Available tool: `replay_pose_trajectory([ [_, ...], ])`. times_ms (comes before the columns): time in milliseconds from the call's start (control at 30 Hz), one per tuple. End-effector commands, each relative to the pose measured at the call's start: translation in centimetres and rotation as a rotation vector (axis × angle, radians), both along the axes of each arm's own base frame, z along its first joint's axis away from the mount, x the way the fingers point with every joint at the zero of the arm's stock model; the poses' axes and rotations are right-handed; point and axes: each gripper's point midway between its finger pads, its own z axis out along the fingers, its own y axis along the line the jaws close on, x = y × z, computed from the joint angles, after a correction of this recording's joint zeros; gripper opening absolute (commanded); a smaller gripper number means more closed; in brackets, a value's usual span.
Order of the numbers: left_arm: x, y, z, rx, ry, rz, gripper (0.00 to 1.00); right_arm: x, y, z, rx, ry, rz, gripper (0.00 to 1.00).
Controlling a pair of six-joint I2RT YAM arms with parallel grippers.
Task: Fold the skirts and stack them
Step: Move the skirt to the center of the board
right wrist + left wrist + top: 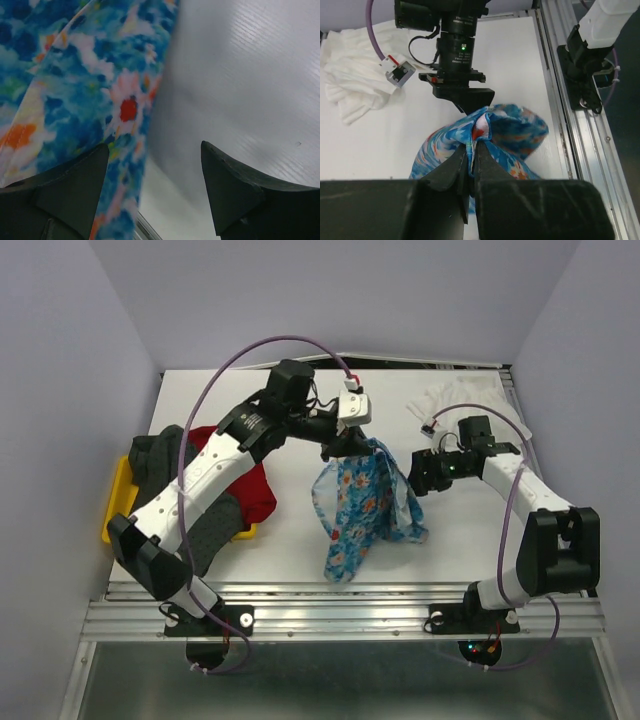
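The blue flowered skirt (355, 505) hung in the air above the middle of the table (290, 550), bunched at its top and trailing down until its lower end reached the white surface. The left gripper (472, 146) held it by that gathered top edge, its two dark fingers pressed together with a fold of the printed cloth pinched between them. From the right, the right gripper (418, 475) was level with the lower part of the hanging cloth, just beside it. Its fingers (75, 185) stood spread apart, the flowered fabric close against the one on the left of the wrist view. Whether the cloth actually touched that finger was hard to tell, as the picture was blurred there.

The white skirt (450, 400) lay crumpled at the far right of the table, well apart from the others. On the left side, the red skirt (258, 490) and the dark grey skirt (215, 528) were heaped together over the yellow tray (118, 495), partly hidden beneath the left arm.
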Motion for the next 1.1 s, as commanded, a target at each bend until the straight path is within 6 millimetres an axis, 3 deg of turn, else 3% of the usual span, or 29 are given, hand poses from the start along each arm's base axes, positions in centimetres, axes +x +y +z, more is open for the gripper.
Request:
replay_pose_trajectory([
  [0,0.0,1.5,-1.0,-0.016,-0.033,0.08,0.0,-0.1,0.1,0.8,0.008,-0.072,0.009,0.79],
  [33,0.1,2.1,-2.9,0.027,-0.056,0.079,0.0,-0.1,0.0,0.7,0.001,-0.072,0.009,0.79],
  [67,0.0,3.1,-6.5,0.105,-0.038,0.101,0.0,-0.1,-0.4,0.5,-0.024,-0.079,-0.001,0.79],
  [100,0.1,3.8,-8.5,0.152,-0.038,0.109,0.0,-0.2,-0.4,0.5,-0.025,-0.081,0.001,0.79],
  [133,0.0,5.2,-12.6,0.239,-0.032,0.122,0.0,0.0,-1.0,0.3,-0.063,-0.097,-0.014,0.79],
  [233,-0.2,7.1,-18.1,0.348,-0.032,0.133,0.0,0.5,-2.4,-0.3,-0.151,-0.12,-0.046,0.78],
  [267,-0.7,8.3,-21.4,0.423,-0.008,0.133,0.0,0.7,-2.7,-0.3,-0.17,-0.13,-0.055,0.77],
  [400,-1.9,9.6,-26.6,0.518,0.072,0.116,0.01,0.3,-3.3,-0.2,-0.207,-0.121,-0.058,0.76],
  [467,-2.4,9.8,-28.1,0.535,0.116,0.121,0.09,-0.6,-3.0,0.2,-0.194,-0.115,-0.022,0.75],
  [567,-2.4,9.8,-28.5,0.533,0.128,0.132,0.21,-2.3,-3.2,-0.1,-0.207,-0.103,0.025,0.74],
  [667,-2.1,9.6,-27.7,0.506,0.146,0.155,0.33,-2.4,-3.5,0.8,-0.202,-0.143,0.034,0.69],
  [800,-1.6,9.4,-25.6,0.472,0.145,0.187,0.48,-2.4,-4.7,0.5,-0.284,-0.133,0.091,0.68],
  [933,-1.5,9.3,-23.4,0.426,0.146,0.233,0.56,-3.4,-6.1,-0.9,-0.367,-0.068,0.162,0.68],
  [967,-1.6,9.3,-22.8,0.413,0.152,0.242,0.61,-3.9,-6.2,-1.1,-0.372,-0.046,0.171,0.7],
  [1000,-1.7,9.3,-22.3,0.407,0.157,0.247,0.77,-4.0,-6.4,-1.2,-0.382,-0.039,0.17,0.7],
  [1067,-1.9,9.2,-21.3,0.385,0.166,0.259,0.77,-4.4,-6.0,-1.6,-0.391,-0.035,0.189,0.7],
])
